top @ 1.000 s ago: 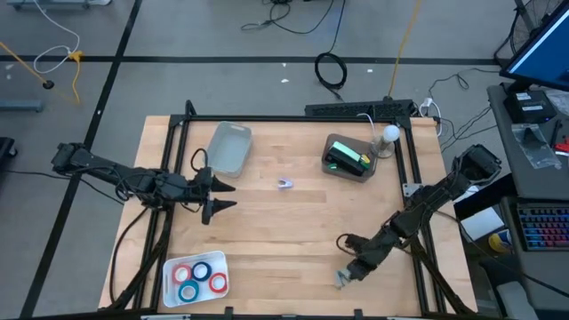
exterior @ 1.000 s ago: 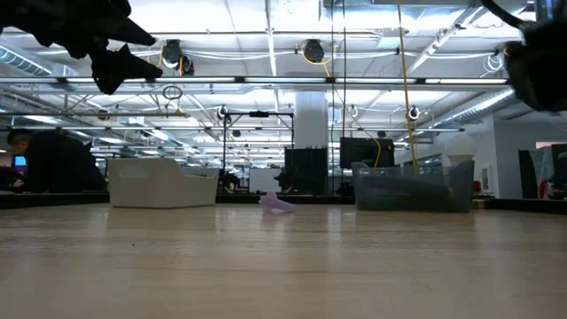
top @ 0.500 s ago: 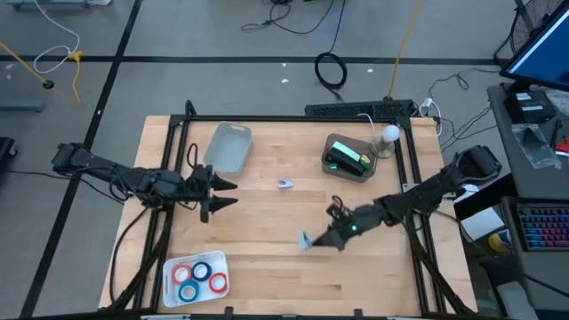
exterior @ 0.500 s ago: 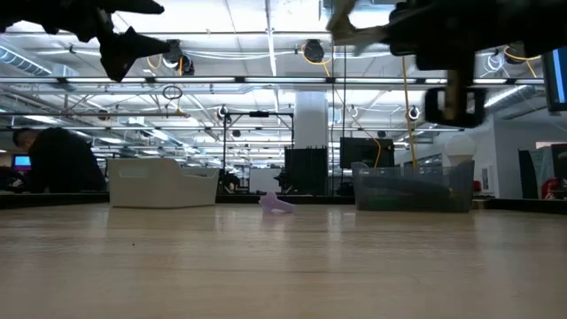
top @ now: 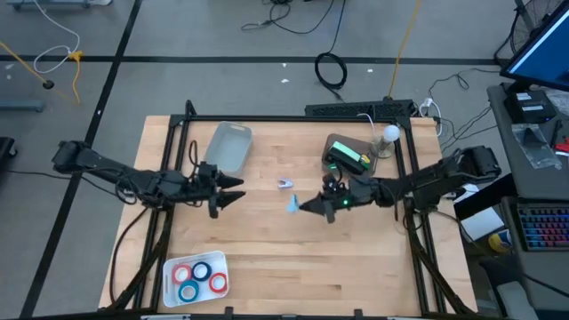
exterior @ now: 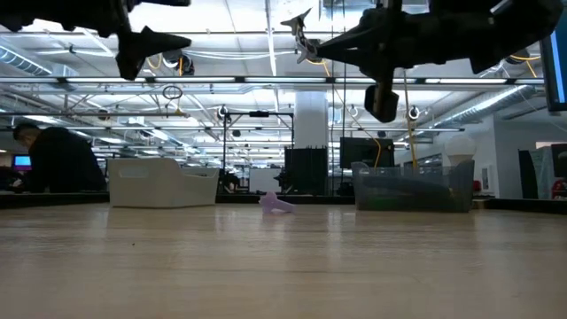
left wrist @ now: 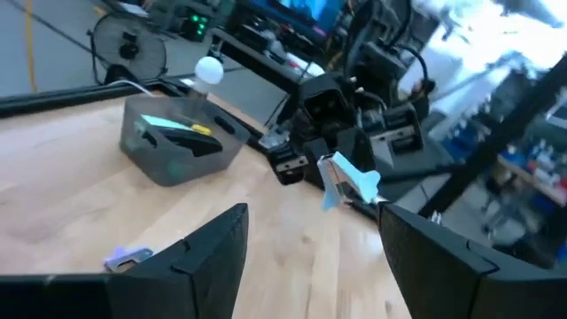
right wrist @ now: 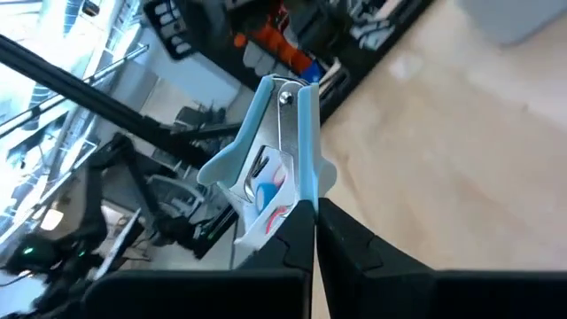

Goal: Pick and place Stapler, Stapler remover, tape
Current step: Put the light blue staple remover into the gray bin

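Four tape rolls [top: 198, 277], two red and two blue, lie in the white tray [top: 220, 264] at the table's front left. The left gripper [top: 233, 189] hovers with fingers spread, holding nothing, near the empty grey bin [top: 229, 148]. A purple staple remover [top: 284, 184] lies mid-table. The right gripper [top: 300, 205] pinches a light-blue staple remover [top: 292, 204] aloft. The clear bin [top: 332, 165] holds a green stapler [top: 347, 158]

Wooden table [top: 267, 240] with black frame, empty grey tray [top: 229, 148] at its far left, white lamp bulb [top: 389, 134] by the far right corner, seated person [exterior: 53, 164] in the room behind, black cable coil [top: 331, 69] on the floor
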Controlling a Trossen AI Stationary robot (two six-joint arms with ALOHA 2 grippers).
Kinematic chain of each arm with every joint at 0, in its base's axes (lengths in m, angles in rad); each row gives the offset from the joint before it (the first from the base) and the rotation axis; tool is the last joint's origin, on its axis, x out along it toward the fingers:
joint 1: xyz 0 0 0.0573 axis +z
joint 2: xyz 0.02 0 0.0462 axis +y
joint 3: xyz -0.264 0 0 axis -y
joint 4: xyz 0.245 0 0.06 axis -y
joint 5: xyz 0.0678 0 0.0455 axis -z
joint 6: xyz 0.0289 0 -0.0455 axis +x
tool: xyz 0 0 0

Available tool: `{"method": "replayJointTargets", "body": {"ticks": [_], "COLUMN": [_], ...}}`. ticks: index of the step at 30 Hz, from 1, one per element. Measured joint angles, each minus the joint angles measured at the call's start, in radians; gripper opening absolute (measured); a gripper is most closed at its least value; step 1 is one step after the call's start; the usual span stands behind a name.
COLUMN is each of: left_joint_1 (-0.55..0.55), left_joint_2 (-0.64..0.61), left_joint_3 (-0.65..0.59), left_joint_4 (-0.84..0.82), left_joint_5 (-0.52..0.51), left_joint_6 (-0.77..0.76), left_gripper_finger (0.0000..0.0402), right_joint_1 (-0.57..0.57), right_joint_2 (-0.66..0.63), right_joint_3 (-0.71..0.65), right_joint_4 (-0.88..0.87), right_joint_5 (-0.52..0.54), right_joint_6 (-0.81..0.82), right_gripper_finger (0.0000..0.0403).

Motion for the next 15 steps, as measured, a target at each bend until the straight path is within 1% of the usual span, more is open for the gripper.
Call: {"method": "replayJointTargets", "body": {"ticks": [3,8,11,13,15], "left_joint_1": [0.004,0.022,0.043,0.064,0.090], "left_joint_2": [0.092,0.235,0.302,0.336,0.368], "left_joint_3": [0.000,0.001,0.024,0.049,0.078], "left_joint_4": [0.129,0.359,0.403,0.405,0.403], "left_joint_5": [-0.004,0.008,0.010,0.034,0.090], "left_joint_6": [-0.038,-0.044,-0.065,-0.080,-0.097], "left_gripper_finger": [0.0257,0.0257,0.0257,0.0257,0.0257], "right_joint_1": [-0.030,-0.061,-0.073,-0.083,-0.092], "right_joint_2": [0.000,0.000,0.000,0.000,0.000], "right_joint_3": [0.009,0.021,0.021,0.021,0.021], "right_joint_4": [0.000,-0.008,-0.007,0.005,0.031], "right_joint_5": [-0.018,-0.026,-0.043,-0.097,-0.166], "right_joint_6": [-0.047,-0.126,-0.167,-0.185,-0.190], "right_gripper_finger": [0.0000,0.0000,0.0000,0.0000,0.0000]}}
